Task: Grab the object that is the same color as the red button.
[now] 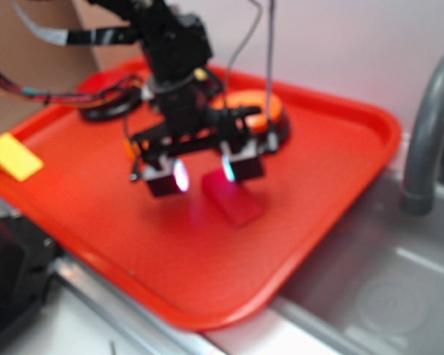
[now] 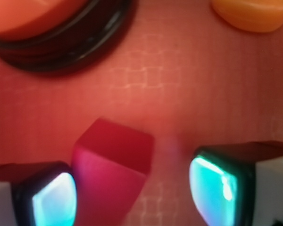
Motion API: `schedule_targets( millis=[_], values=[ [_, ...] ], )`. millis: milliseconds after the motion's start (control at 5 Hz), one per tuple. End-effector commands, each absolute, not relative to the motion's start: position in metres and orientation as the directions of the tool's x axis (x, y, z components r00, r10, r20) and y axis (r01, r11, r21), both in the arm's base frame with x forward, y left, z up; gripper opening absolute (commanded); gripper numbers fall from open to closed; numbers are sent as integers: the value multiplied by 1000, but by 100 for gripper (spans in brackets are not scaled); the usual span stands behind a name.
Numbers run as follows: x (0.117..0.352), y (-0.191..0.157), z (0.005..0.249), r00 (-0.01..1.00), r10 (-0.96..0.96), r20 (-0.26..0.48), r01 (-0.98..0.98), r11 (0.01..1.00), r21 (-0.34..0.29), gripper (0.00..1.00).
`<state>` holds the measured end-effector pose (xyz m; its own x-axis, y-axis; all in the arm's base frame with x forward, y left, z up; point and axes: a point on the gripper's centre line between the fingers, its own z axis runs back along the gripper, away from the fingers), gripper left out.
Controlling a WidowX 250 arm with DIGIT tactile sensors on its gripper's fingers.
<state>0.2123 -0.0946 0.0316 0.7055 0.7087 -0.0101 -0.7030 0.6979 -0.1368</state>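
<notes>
Open tray (image 1: 333, 148) floor right & front of red block (image 2: 111, 165); orange-domed button (image 2: 56, 28) crowds close behind; gripper (image 2: 132, 193) pads straddle block.

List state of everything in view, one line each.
Gripper: open, jaws either side of the block, low over the tray.
Red block: on the tray, not gripped, close to one finger.
Orange button: upright on tray.
Yellow wedge: flat at tray's edge.
Tray: flat.

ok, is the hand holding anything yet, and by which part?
Nothing held. The hand is open, its fingers either side of the dark red block on the tray, with a clear gap on one side.
</notes>
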Motion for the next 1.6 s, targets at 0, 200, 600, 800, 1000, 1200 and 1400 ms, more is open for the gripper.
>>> schedule_targets(
  millis=[0, 200, 600, 800, 1000, 1200, 1400],
  values=[
    [224, -103, 21, 741, 670, -35, -668, 732, -135, 100],
    [223, -106, 21, 743, 668, -37, -667, 734, -129, 27],
    [219, -105, 55, 813, 583, -6, -573, 797, -193, 0],
    [205, -106, 88, 883, 469, 32, -450, 862, -231, 0],
    [205, -100, 116, 969, 236, 67, -214, 947, -241, 100],
    [217, -91, 121, 992, -12, 122, 39, 974, -221, 100],
    [223, -94, 116, 953, -268, 142, 285, 950, -124, 100]
  ],
)
